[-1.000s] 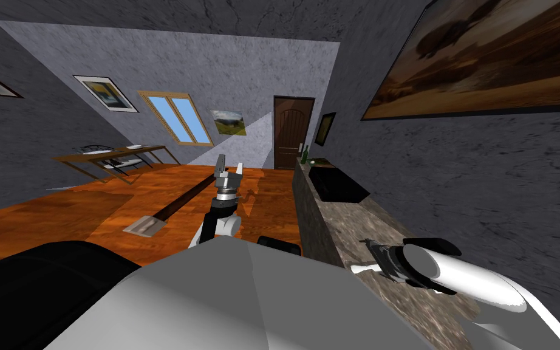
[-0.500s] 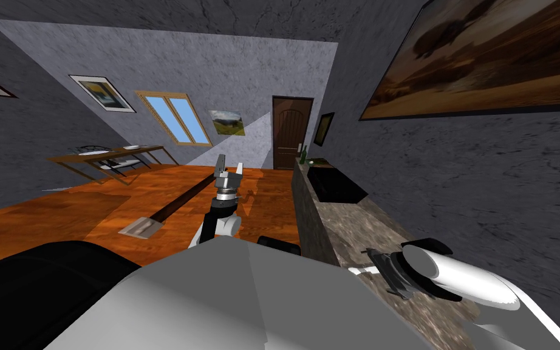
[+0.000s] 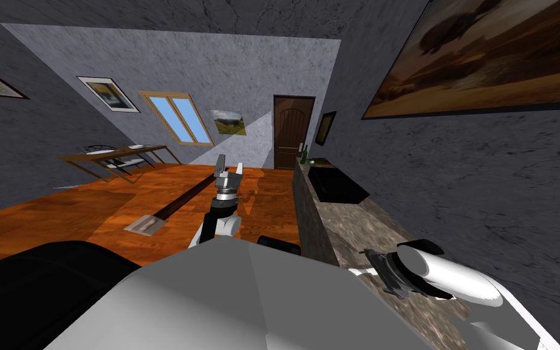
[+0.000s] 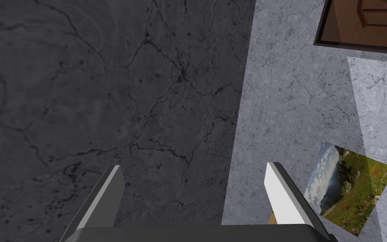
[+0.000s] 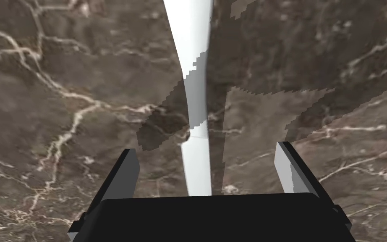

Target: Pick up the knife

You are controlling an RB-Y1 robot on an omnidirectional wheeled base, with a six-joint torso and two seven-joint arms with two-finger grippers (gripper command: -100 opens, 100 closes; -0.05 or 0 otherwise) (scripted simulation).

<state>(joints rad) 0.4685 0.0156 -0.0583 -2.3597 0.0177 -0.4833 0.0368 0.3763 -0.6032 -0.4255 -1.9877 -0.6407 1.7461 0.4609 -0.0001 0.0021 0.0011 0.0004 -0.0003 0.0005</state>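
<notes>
A slim white knife [image 5: 194, 84] lies flat on the brown marbled counter [image 5: 62, 84]. It runs straight away from my right gripper [image 5: 206, 149], lengthwise down the middle of the gap. That gripper is open, one finger on each side of the knife, neither touching it. In the head view the knife [image 3: 358, 268] shows as a small white piece at the counter's near end, right by the right gripper [image 3: 375, 260]. My left gripper [image 3: 229, 163] is raised ahead of my chest over the floor, open [image 4: 194, 168] with nothing between its fingers.
The counter [image 3: 358, 225] runs along the right wall, with a black sink [image 3: 336, 182] and a green bottle [image 3: 303, 153] farther along. A brown door [image 3: 291, 130] closes the far end. A wooden table [image 3: 115, 155] stands far left. A grey flat piece [image 3: 145, 225] lies on the wood floor.
My right hand has sunk slightly and drawn a little nearer along the counter over the knife. The head view swayed a little. The left arm has stayed put.
</notes>
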